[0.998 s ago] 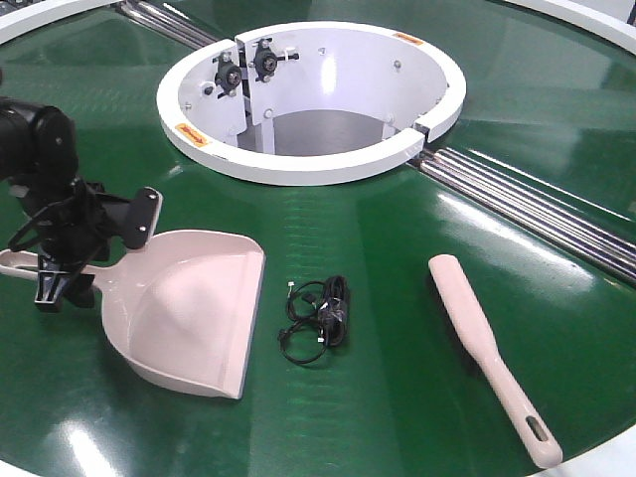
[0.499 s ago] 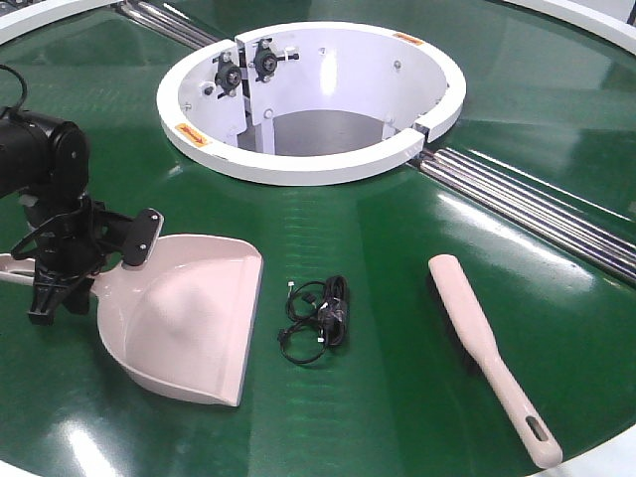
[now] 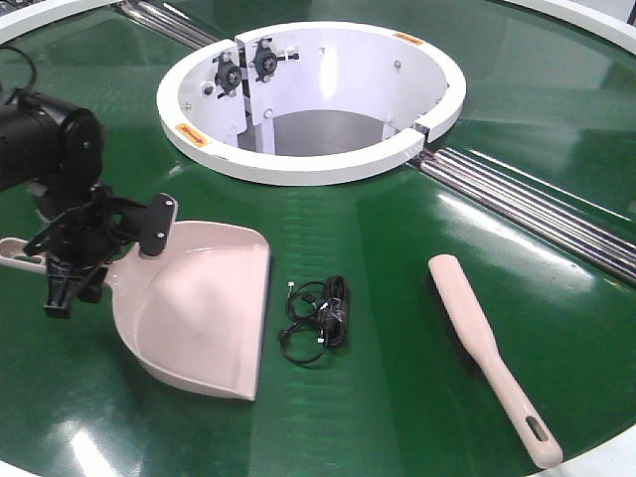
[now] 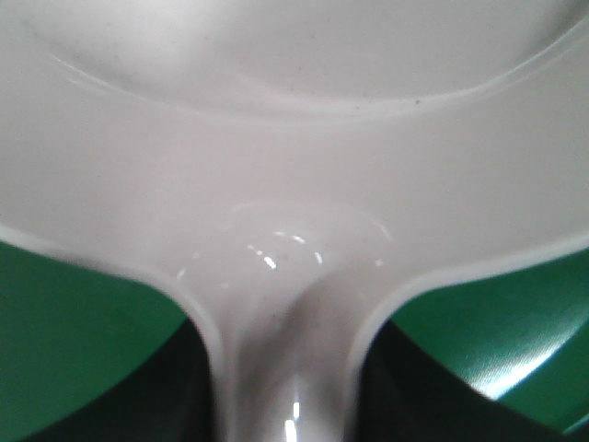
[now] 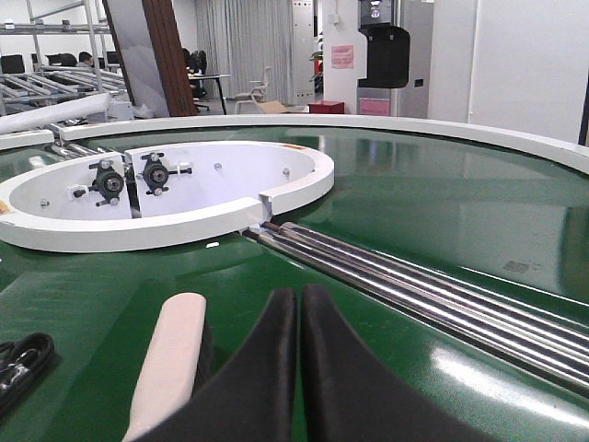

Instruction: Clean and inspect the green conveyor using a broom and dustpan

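The pale pink dustpan lies on the green conveyor at the left, its lip facing right. My left gripper is shut on its handle. In the left wrist view the dustpan fills the frame, and its handle runs down between the dark fingers of the left gripper. The broom lies flat at the right, with nothing holding it. My right gripper is shut and empty, low over the belt, with the broom just to its left. It is out of the front view.
A black coiled cable lies between dustpan and broom, and the cable also shows in the right wrist view. The white-rimmed central opening sits behind. Silver roller bars cross the belt at the right.
My left gripper has shifted only slightly with the dustpan. The dustpan's lip has swung a little closer to the cable. The broom and cable have not moved.
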